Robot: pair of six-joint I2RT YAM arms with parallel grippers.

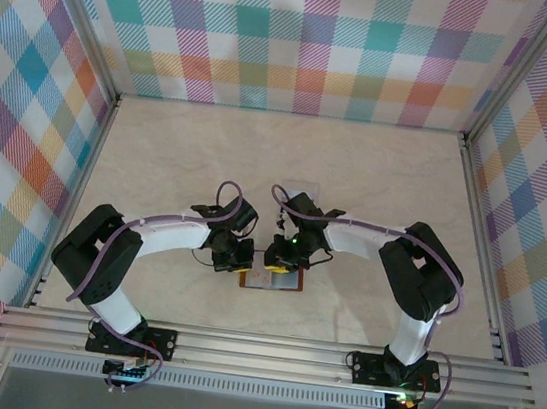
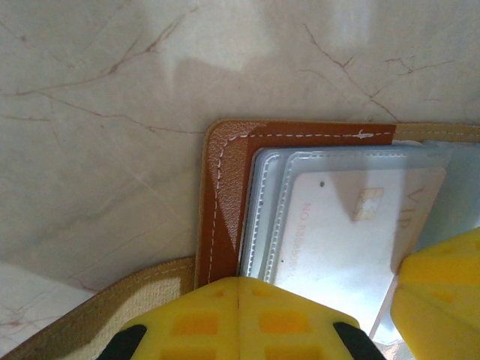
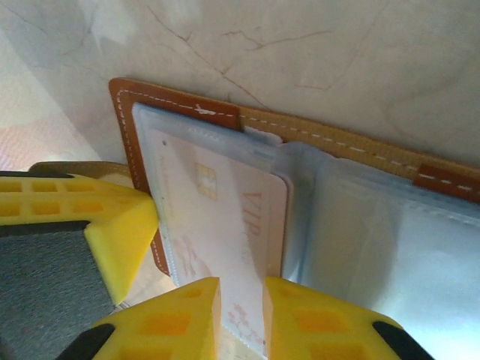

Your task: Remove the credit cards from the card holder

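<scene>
The brown card holder lies open on the table between both arms. Its brown corner and clear sleeves show in the left wrist view, and its stitched edge in the right wrist view. A pale credit card with a gold chip sits in the top sleeve, and its right edge pokes out past the sleeve. My left gripper is shut, its tips down on the holder's left edge. My right gripper stands slightly open over the card's near end, with the card's face visible in the gap.
The marble-look table top is walled by plaid panels with metal rails at the near edge. A faint clear square lies just behind the right arm. The two grippers' yellow fingers are almost touching.
</scene>
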